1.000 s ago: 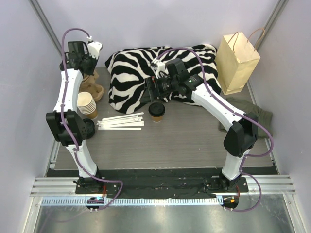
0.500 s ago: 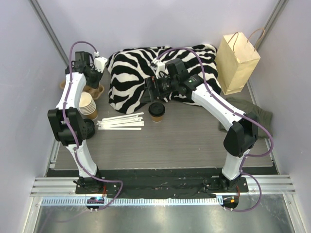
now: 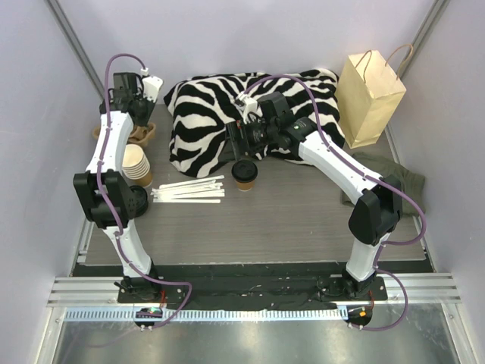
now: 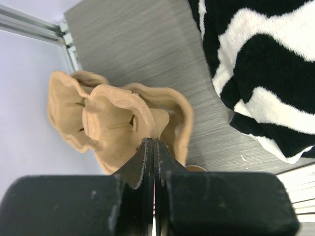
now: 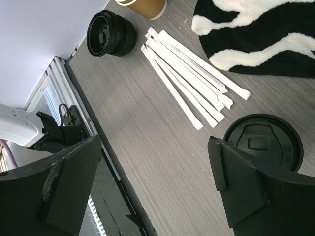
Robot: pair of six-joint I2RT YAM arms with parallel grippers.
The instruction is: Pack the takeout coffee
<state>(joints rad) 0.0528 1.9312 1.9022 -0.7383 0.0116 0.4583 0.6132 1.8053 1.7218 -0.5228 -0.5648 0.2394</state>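
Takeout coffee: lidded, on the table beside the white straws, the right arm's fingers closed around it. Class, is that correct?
No. The right arm's fingers stand wide open above the takeout coffee, as the right wrist view shows. It is lidded, on the table beside the white straws.

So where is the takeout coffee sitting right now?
In the top view, the takeout coffee stands upright mid-table, just right of the white wrapped straws and at the near edge of the zebra blanket, close by the open right gripper.
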